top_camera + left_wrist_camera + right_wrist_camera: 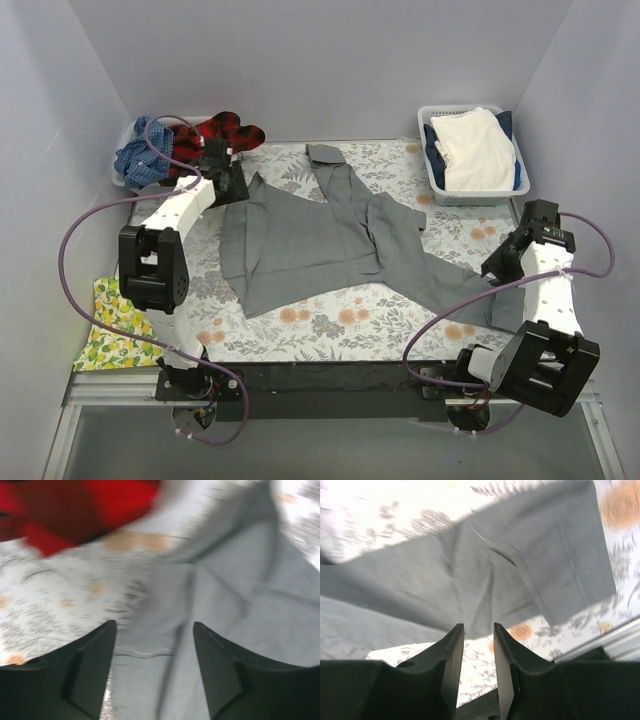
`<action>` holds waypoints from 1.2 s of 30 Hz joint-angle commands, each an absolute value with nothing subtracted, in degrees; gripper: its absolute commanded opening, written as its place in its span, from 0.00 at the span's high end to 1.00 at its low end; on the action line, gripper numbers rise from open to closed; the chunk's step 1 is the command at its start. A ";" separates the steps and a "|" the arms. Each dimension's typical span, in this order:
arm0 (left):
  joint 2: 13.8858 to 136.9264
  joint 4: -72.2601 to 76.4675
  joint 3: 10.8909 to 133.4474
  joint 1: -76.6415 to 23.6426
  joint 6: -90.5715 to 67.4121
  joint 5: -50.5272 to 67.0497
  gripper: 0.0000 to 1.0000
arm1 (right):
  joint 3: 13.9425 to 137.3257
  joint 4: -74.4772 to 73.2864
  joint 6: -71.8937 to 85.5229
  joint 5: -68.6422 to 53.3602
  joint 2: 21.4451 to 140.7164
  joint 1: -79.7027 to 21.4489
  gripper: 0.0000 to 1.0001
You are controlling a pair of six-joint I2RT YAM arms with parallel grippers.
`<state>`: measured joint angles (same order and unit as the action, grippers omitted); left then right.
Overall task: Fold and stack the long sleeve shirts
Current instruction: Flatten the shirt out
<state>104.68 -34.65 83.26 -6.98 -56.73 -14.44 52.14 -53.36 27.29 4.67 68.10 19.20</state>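
A large mid-grey long sleeve shirt (320,240) lies spread over the middle of the table, one sleeve running out to the right front. My left gripper (226,176) hovers at the shirt's back left corner. In the left wrist view, which is blurred, its jaws stand wide apart over grey cloth (225,605), so the left gripper (154,625) is open. My right gripper (503,262) sits by the cuff of the right sleeve (495,575); the right gripper (478,626) is open with a narrow gap, only table cover between the fingers. A red-black plaid shirt (228,131) and a blue checked shirt (138,158) lie bunched at the back left.
A white basket (437,182) holding white and navy cloth stands at the back right. A yellow lemon-print cloth (118,325) hangs off the table's left front. The fern-print table cover (330,325) ends at a black front rail (330,375). Purple cables loop from both arms.
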 commanded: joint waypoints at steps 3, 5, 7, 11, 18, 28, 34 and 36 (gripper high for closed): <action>106.34 -31.99 89.12 -15.99 -54.92 -2.39 0.30 | 62.39 -46.60 21.10 2.63 69.08 11.44 0.58; 107.92 -31.38 90.61 -16.96 -57.30 2.17 0.29 | 65.90 -45.35 20.13 2.46 70.65 6.08 0.57; 108.80 -30.15 92.36 -17.40 -58.88 6.39 0.28 | 68.80 -43.87 19.08 1.50 74.52 0.57 0.57; 113.18 -29.36 95.53 -17.84 -59.50 10.97 0.27 | 73.11 -42.02 16.88 0.36 82.78 -8.42 0.57; 118.21 -31.55 97.65 -18.28 -60.03 7.23 0.28 | 88.91 -39.38 10.12 -1.66 101.04 -16.61 0.53; 115.84 -31.73 91.85 -18.37 -55.20 -1.47 0.35 | 93.97 -40.69 7.21 -12.04 113.20 -18.28 0.52; 115.49 -32.69 89.56 -18.37 -53.96 -7.81 0.35 | 87.29 -39.73 8.08 -11.79 113.73 -18.54 0.52; 114.53 -34.01 89.03 -18.28 -54.32 -12.81 0.35 | 84.65 -39.55 8.87 -9.60 112.77 -18.37 0.53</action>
